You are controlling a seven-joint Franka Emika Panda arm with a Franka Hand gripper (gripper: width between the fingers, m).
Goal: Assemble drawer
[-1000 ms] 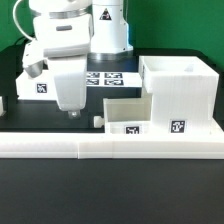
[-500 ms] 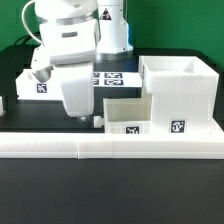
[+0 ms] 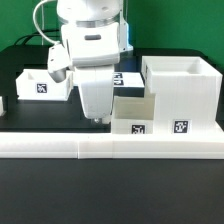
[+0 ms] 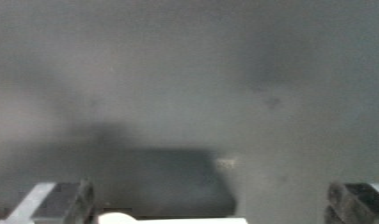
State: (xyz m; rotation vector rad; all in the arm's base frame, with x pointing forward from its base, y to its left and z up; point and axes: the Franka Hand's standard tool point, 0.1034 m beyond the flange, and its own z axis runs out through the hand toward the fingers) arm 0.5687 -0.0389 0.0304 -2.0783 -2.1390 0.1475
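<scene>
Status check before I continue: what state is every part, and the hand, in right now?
Large white boxy plastic housing: upright, open side up, not gripped.
Small white tagged tray next to the housing: upright, not gripped.
Small white tagged tray at the exterior view's left: upright, apart from the housing, not gripped.
White two-finger robot hand: open, empty, low by the nearer tray.

Black table, white border rail, and a strip of the marker board.

The long, low white border rail (image 3: 50,148) lies across the front of the black table (image 3: 110,195), with a seam showing toward the exterior view's left. Farther back, only a strip of the marker board (image 3: 127,78) shows, lying flat with its black-and-white tags partly hidden. A small white piece (image 3: 2,105) is cut off at the exterior view's left edge and cannot be identified. A thin dark cable (image 3: 37,18) curves across the upper background. The wrist view shows a blurred grey surface, with the fingertips at the bottom corners and a small bit of white between them.
</scene>
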